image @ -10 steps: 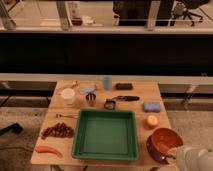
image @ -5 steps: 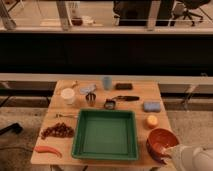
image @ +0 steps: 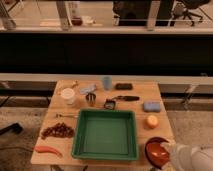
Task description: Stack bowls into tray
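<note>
The green tray sits in the middle of the wooden table, with nothing in it. The orange-red bowl is at the table's front right corner, right of the tray. A dark purple rim shows around it, so it seems to sit inside the purple bowl. My gripper is at the end of the white arm, which comes in from the lower right. It is at the bowls' right edge and hides that side of them.
An orange and a blue sponge lie behind the bowls. Behind the tray are a white lidded cup, a metal cup, a blue cup and a dark tool. A brown pile and a red strip lie left.
My arm has moved left over the bowls and covers more of their right side. The orange-red bowl has gone down into the purple bowl; the other things on the table have not moved.
</note>
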Controlling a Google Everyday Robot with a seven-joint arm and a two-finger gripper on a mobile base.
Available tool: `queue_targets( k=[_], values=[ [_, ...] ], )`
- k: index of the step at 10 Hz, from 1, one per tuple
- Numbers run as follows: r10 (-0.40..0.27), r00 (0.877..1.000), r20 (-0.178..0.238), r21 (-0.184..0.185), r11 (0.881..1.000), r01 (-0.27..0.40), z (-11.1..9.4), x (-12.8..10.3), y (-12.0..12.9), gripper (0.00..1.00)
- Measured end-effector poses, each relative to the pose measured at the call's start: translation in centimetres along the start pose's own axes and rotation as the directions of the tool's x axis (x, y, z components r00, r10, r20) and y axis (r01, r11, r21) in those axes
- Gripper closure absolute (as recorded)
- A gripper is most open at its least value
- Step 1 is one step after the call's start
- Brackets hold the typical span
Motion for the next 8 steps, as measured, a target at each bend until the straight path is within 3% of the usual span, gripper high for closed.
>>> queue_targets(
  k=[3, 6, 8],
  values=[
    [-0.024, 1.000, 0.008, 0.006, 1.000, 0.024, -0.2, -0.3, -0.3, 0.20],
    [-0.042, 0.998, 0.045, -0.051, 0.998, 0.045, 0.1, -0.7, 0.4, 0.20],
    [-0.031, 0.998, 0.052, -0.061, 0.998, 0.034, 0.4, -0.2, 0.9, 0.20]
  ],
)
